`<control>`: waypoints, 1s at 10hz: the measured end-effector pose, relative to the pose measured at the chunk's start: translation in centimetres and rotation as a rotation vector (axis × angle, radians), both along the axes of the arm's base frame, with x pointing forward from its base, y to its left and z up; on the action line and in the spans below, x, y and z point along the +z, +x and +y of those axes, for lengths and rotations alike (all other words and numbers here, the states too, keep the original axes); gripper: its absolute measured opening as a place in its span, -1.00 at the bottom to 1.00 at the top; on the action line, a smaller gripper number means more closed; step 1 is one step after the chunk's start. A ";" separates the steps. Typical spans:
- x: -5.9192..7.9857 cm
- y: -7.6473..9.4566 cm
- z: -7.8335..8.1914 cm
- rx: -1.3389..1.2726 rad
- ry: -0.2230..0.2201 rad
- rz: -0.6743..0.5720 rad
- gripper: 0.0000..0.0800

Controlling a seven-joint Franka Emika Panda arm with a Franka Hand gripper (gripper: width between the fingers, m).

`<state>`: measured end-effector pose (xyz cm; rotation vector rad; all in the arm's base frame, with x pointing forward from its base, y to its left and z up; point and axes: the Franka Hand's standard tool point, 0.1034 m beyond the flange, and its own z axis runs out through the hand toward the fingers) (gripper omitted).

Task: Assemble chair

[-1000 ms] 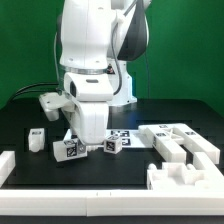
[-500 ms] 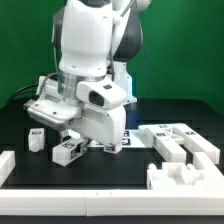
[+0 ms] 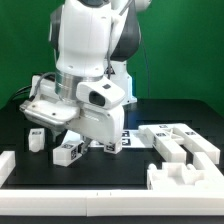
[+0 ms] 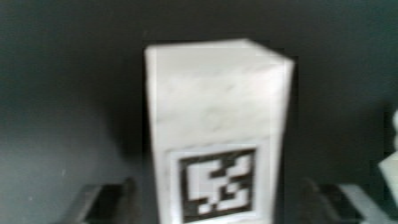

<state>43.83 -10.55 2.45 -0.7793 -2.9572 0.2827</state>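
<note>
Chair bar [image 4: 214,100], white with a square tag near one end, lay on the black tabletop [image 3: 110,192] directly under the low-bent arm. The gripper [image 4: 222,196] hung over it with its fingers [image 4: 111,198] apart, one on each side, a dark gap showing between each finger and the bar, so nothing was clamped. A small white block [image 3: 36,138] stood near it toward the exterior view's left; two big stepped chair pieces [image 3: 182,148] sat well apart on the exterior view's right.
</note>
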 end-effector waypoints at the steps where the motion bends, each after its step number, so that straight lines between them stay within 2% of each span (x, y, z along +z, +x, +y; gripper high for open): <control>1: 0.8 0.6 -0.1 -0.118 -0.016 -0.038 0.49; 2: 1.3 1.0 -0.1 -0.215 -0.026 -0.070 0.49; 3: 1.7 1.4 0.2 -0.391 -0.042 -0.112 0.60; 4: 1.7 1.8 0.4 -0.514 -0.053 -0.138 0.62; 5: 1.8 2.1 -0.3 -0.422 -0.039 -0.123 0.62; 6: 1.7 2.1 -0.2 -0.584 -0.048 -0.145 0.62; 8: 1.7 2.1 -0.3 -0.694 -0.058 -0.162 0.62; 10: 2.1 2.3 -0.8 -1.079 -0.082 -0.209 0.62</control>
